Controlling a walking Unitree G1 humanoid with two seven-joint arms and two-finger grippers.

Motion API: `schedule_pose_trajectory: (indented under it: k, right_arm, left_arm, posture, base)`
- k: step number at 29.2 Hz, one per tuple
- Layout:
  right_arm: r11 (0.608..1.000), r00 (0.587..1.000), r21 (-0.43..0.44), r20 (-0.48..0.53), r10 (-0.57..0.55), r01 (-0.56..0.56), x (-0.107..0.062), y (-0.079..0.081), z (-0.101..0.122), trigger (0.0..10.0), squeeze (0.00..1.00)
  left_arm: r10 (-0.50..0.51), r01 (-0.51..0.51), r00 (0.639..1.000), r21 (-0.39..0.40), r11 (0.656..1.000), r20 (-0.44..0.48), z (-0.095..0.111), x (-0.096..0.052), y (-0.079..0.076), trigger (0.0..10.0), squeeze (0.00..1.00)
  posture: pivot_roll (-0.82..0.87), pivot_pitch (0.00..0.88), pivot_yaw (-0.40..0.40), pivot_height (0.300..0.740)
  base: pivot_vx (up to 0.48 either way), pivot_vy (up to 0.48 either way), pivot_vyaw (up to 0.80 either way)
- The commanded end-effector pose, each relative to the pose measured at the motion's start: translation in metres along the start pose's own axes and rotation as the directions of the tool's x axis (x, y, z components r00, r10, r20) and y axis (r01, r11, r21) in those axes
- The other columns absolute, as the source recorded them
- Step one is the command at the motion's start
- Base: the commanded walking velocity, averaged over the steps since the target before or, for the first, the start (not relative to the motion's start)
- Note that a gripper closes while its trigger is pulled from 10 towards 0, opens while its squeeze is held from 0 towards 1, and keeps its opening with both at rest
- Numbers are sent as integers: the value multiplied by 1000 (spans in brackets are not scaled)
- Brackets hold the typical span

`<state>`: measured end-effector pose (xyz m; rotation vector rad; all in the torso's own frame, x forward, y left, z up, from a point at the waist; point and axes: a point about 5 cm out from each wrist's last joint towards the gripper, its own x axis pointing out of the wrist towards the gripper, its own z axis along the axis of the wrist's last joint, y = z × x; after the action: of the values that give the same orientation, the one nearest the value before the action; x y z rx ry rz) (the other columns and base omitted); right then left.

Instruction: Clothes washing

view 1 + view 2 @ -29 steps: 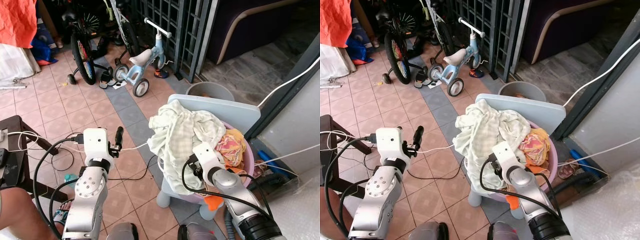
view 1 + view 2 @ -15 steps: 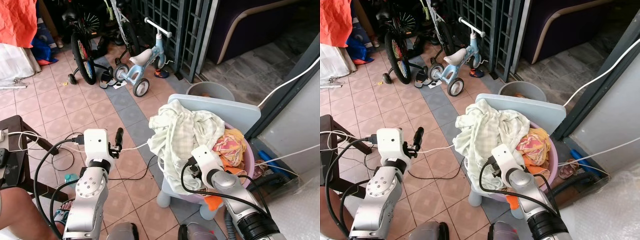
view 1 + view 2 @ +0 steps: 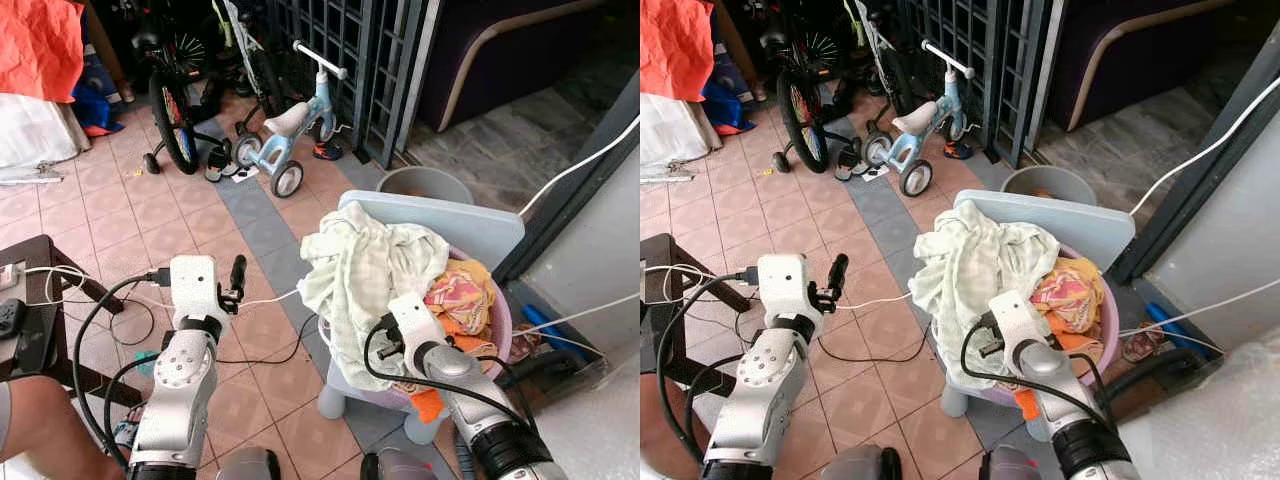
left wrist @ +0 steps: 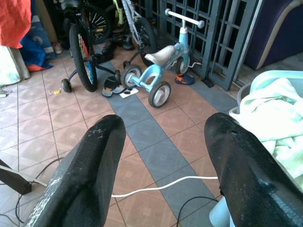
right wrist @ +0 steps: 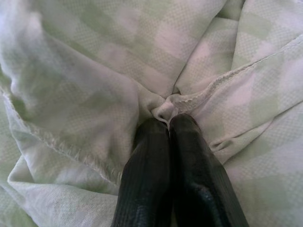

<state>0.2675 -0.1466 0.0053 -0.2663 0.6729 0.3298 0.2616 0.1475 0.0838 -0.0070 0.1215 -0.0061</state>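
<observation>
Black fingers of your left pincer [image 4: 161, 175] are spread wide apart in the air over the tiled floor [image 3: 130, 225], left of the laundry. Further right, the pale green checked cloth [image 3: 365, 270] lies heaped in the pink basin [image 3: 498, 330], and your right pincer [image 5: 171, 124] is closed, pinching a fold of that cloth.

Black fingers [image 5: 151, 156] pinching checked cloth [image 5: 94, 71]
</observation>
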Motion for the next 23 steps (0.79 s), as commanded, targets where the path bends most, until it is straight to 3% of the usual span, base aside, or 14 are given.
schedule_pose_trajectory:
  k: [1,4,5,7,9,12,13,14,16,17,18,19,21,23]
  right_arm:
    - [1000,1000,25,-11,9,-9,2,2,-3,0,0]
    - [998,999,60,43,-27,25,1,-2,4,0,0]
    - [991,989,123,134,-63,47,0,-7,17,0,0]
    - [978,975,206,204,-87,44,-2,-11,28,0,0]
    - [941,929,338,337,-154,34,-9,-20,52,0,0]
    - [892,859,451,453,-238,9,-19,-34,80,0,0]
    - [882,826,472,494,-271,7,-24,-41,93,0,0]
    - [882,826,472,494,-271,7,-24,-41,93,0,0]
    - [866,760,500,558,-333,13,-34,-54,114,0,0]
    - [866,760,500,558,-333,13,-34,-54,114,0,0]
    - [850,706,527,599,-378,7,-43,-66,132,0,0]
    - [850,706,527,599,-378,7,-43,-66,132,0,0]
    - [855,645,519,652,-399,4,-55,-78,152,0,0]
    - [859,624,512,669,-404,7,-60,-82,158,0,0]
  left_arm:
    - [8,-8,1000,8,1000,-10,-3,0,1,10000,0]
    - [6,-6,1000,8,1000,-7,-4,1,1,10000,0]
    - [4,-4,1000,9,1000,-3,-4,3,1,10000,0]
    - [3,-3,1000,9,1000,0,-3,4,1,10000,0]
    - [2,-2,1000,11,1000,5,-2,6,1,10000,0]
    - [0,0,1000,11,1000,13,1,9,1,10000,0]
    - [-3,3,1000,11,1000,22,3,11,0,10000,0]
    - [-3,3,1000,11,1000,22,3,11,0,10000,0]
    - [-4,4,999,9,1000,38,6,16,-2,10000,0]
    - [-4,4,999,9,1000,38,6,16,-2,10000,0]
    - [0,0,999,4,1000,49,9,19,-2,10000,0]
    - [0,0,999,4,1000,49,9,19,-2,10000,0]
    - [-2,1,999,2,1000,55,11,20,-3,10000,0]
    - [-2,2,998,2,1000,56,11,20,-4,10000,0]
  posture:
    - [30,33,55,740]
    - [27,27,56,740]
    - [24,22,57,740]
    - [24,20,57,740]
    - [20,10,57,740]
    - [18,13,54,740]
    - [19,24,50,740]
    - [19,24,50,740]
    - [15,24,52,740]
    - [15,24,52,740]
    - [16,30,49,740]
    - [16,30,49,740]
    - [11,31,51,740]
    - [11,31,51,740]
  base:
    - [0,0,0]
    - [0,0,0]
    - [0,0,0]
    - [0,0,0]
    - [0,0,0]
    - [0,0,0]
    - [0,0,0]
    - [0,0,0]
    - [0,0,0]
    - [0,0,0]
    - [0,0,0]
    - [0,0,0]
    - [0,0,0]
    - [0,0,0]
